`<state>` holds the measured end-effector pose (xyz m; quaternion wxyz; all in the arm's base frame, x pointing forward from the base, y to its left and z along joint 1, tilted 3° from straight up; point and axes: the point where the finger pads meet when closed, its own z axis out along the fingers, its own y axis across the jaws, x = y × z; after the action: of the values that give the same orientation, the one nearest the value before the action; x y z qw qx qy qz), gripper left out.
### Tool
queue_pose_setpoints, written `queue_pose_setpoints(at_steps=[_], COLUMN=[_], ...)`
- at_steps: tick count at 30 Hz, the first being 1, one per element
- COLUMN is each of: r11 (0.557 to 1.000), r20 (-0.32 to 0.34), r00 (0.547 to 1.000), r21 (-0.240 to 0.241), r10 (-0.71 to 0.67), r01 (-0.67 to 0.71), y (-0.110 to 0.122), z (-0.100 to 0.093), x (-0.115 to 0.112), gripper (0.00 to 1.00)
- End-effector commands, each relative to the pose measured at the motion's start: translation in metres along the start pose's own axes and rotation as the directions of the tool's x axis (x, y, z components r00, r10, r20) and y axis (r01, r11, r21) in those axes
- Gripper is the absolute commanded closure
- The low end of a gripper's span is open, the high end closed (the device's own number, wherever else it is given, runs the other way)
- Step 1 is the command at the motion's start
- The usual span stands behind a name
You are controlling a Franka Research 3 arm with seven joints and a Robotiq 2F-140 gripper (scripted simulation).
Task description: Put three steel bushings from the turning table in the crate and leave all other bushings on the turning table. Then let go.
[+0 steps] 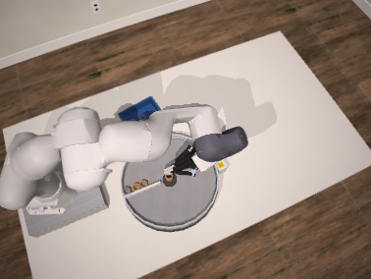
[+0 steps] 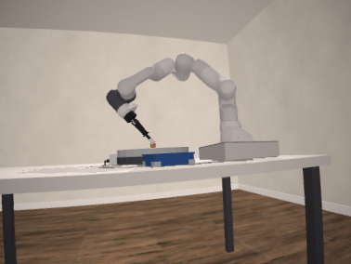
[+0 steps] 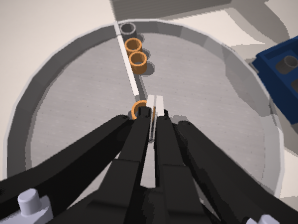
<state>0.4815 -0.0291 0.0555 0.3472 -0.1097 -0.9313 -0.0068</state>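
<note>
"How was the claw (image 1: 169,169) (image 2: 151,140) (image 3: 154,105) set?"
"Pressed nearly together, apparently with the orange bushing's (image 1: 169,177) (image 2: 153,145) (image 3: 136,109) wall pinched. It was best set down level, then freed gently."
"And the steel?"
"One steel bushing (image 1: 128,190) (image 3: 128,29) was seen at the wrist view's top, on the turning table (image 1: 169,229) (image 2: 125,152) (image 3: 20,125); grey ones lay in the crate (image 1: 153,104) (image 2: 169,159) (image 3: 270,67), upper right."

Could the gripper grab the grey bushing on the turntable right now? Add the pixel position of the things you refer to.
Probably not yet: the gripper (image 1: 170,171) (image 2: 151,139) (image 3: 154,105) is shut on an orange bushing (image 1: 169,180) (image 2: 153,145) (image 3: 135,108). The grey bushing (image 1: 128,190) (image 3: 128,35) looks uncovered from above, with a white bar (image 1: 147,189) (image 3: 128,65) close alongside.
</note>
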Motion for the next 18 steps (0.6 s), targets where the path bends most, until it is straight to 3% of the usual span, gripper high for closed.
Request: queue_pose_setpoints(at_steps=[1,18], r11=[1.0,1.0], r20=[0.003,0.003], r00=[1.0,1.0], r21=[0.003,0.003], r10=[0.0,0.0], r01=[0.0,0.0], y=[-0.0022,-0.0021], z=[-0.0002,0.0016], x=[-0.0008,-0.0024], gripper=[1.0,1.0])
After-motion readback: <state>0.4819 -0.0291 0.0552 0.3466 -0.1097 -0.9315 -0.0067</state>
